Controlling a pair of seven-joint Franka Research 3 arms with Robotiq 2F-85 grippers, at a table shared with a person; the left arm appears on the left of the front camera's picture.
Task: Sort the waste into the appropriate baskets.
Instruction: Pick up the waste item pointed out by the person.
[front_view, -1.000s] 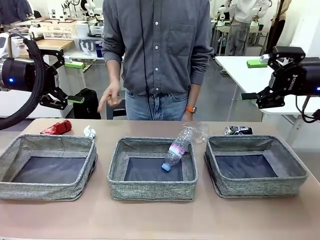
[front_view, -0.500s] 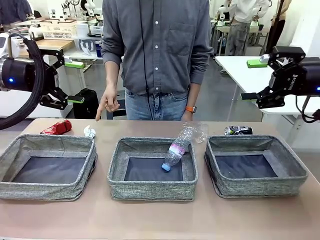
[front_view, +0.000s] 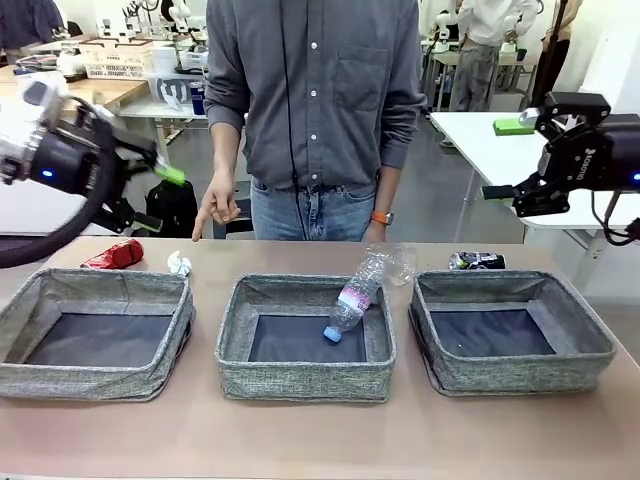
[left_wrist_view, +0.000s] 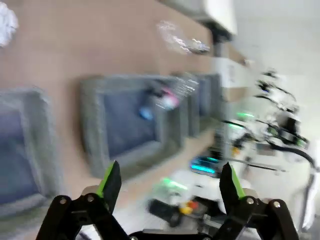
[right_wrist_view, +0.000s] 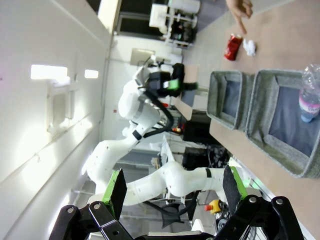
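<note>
Three grey woven baskets stand in a row: left (front_view: 95, 385), middle (front_view: 305, 380), right (front_view: 520, 375). A clear bottle (front_view: 352, 296) leans cap-down inside the middle basket, against its far rim. Behind that rim lies a clear cup (front_view: 400, 262). A red can (front_view: 115, 255) and a white paper ball (front_view: 179, 264) lie behind the left basket, and a dark can (front_view: 477, 261) behind the right one. My left gripper (front_view: 158, 198) hangs open and blurred high over the far left. My right gripper (front_view: 505, 160) is open, high at the right. Both wrist views show empty jaws (left_wrist_view: 170, 185) (right_wrist_view: 175, 187).
A person stands at the far side; one hand (front_view: 210, 215) points a finger down toward the table near the paper ball. Bare tabletop (front_view: 320, 440) lies in front of the baskets. The left and right baskets hold nothing.
My left gripper has turned and shifted, now motion-blurred. The person's hand has dropped lower, its finger pointing down near the paper ball. The right arm and the waste have not moved.
</note>
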